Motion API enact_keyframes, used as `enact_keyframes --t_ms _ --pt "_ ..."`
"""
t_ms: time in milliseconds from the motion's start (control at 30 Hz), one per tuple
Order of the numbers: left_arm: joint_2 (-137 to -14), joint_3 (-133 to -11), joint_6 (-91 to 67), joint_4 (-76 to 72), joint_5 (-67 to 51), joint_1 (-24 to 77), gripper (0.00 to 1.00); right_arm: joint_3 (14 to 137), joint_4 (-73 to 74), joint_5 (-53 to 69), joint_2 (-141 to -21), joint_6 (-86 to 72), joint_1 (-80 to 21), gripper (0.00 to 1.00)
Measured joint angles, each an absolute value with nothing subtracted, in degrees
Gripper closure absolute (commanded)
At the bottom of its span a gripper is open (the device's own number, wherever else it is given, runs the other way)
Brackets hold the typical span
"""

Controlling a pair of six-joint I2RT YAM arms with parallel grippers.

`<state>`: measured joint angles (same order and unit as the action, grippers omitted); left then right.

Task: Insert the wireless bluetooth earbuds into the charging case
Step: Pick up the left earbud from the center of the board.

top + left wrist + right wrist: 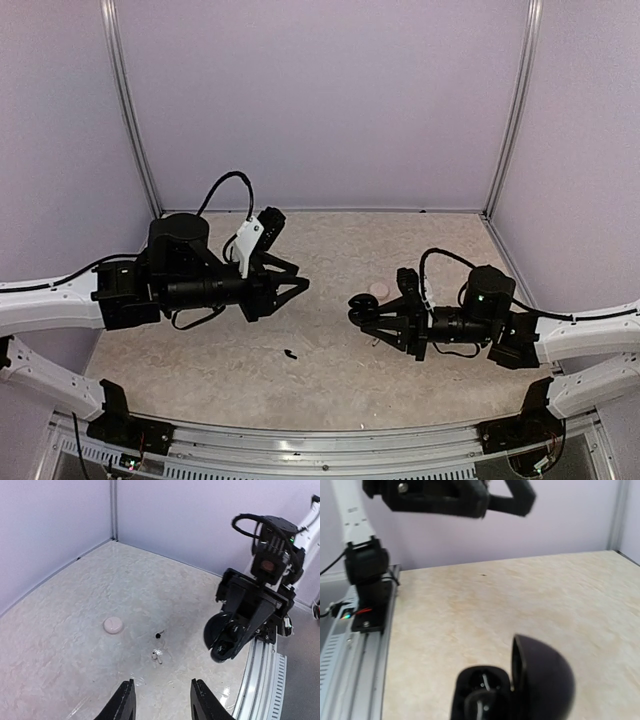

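Observation:
The charging case [364, 309] is black and round, with its lid [543, 680] hinged open. My right gripper [385, 322] is shut on it and holds it above the table; its base [481, 692] shows dark sockets with pale marks. My left gripper [163, 705] hovers open with nothing between its fingers. A black earbud [290, 353] lies on the table below and in front of the left gripper. In the left wrist view, another small black earbud [159, 635] and a pale, almost see-through earbud [158, 655] lie ahead of the fingers, left of the held case [222, 636].
A pale pink round puck [380, 290] lies on the table just beyond the case and shows again in the left wrist view [113, 625]. Lilac walls close the back and both sides. A metal rail [330, 440] runs along the near edge.

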<state>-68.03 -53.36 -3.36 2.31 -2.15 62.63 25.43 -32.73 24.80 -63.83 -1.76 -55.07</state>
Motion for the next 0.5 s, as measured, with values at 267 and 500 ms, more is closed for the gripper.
enact_keyframes --t_ms 267,500 --pt "-66.0 -41.6 -26.7 2.7 5.6 57.5 0.56 24.4 -32.4 24.3 -62.7 -4.1 -52.2 1.0" --pt "-74.1 -43.0 -43.8 10.0 12.0 57.9 0.56 24.4 -32.3 24.3 -62.7 -4.4 -51.9 1.0"
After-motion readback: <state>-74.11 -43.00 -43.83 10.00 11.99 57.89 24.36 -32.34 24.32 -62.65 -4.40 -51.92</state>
